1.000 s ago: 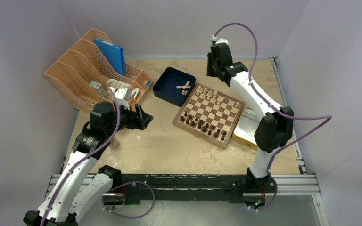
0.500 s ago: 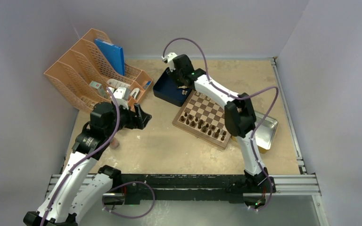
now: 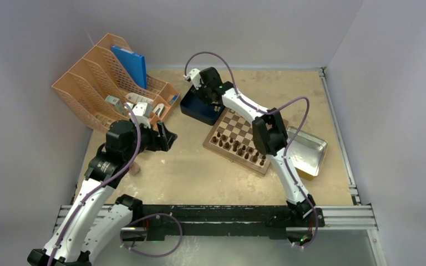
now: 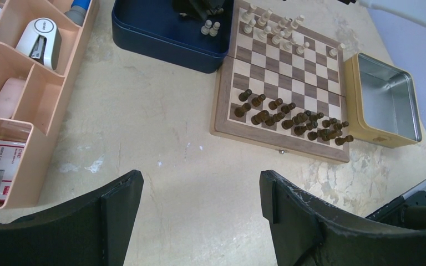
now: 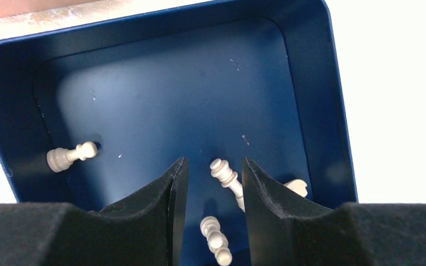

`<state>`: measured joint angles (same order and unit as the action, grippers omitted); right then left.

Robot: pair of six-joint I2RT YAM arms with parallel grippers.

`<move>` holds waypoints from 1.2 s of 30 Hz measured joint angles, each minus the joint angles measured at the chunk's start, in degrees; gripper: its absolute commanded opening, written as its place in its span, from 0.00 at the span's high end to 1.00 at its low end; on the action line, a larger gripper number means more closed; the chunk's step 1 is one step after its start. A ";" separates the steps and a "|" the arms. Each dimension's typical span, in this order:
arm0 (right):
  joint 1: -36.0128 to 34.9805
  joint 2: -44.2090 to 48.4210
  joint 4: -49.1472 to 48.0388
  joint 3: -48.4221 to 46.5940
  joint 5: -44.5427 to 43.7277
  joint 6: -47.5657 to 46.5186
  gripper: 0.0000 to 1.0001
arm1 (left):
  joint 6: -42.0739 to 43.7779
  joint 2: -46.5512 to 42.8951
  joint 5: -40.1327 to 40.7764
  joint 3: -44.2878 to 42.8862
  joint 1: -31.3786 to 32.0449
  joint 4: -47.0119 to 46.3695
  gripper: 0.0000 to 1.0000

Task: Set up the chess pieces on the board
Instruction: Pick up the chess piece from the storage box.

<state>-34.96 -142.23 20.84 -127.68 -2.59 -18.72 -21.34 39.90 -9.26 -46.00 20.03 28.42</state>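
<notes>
Right wrist view: right tool [image 5: 213, 164], jaws narrowly parted, hung over loose chess pieces [image 5: 226, 174] lying in the blue tray [image 5: 144, 83] beside the board [image 4: 288, 83], gripping none; left tool [image 4: 201, 178] stood wide, empty.

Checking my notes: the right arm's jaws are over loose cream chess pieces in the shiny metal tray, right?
Wrong tray. The right arm's jaws are over loose cream chess pieces in the dark blue tray; the right wrist view shows it.
</notes>
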 measured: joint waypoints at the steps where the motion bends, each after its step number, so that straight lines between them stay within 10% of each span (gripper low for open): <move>1: 0.00 -0.48 0.04 -0.31 0.26 -0.37 0.57 | -0.02 -0.02 0.07 0.00 0.00 -0.02 0.23; 26: 2.51 -3.48 2.73 -1.75 2.78 -7.26 0.62 | 0.00 0.81 0.52 0.00 0.00 0.00 0.24; 36: 2.56 -4.92 1.46 -2.62 3.72 -9.09 0.87 | 0.00 1.27 0.74 0.00 0.00 0.00 0.24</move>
<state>-32.40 -147.15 22.31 -130.30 1.13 -27.81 -21.34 41.17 -8.51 -46.00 20.03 28.42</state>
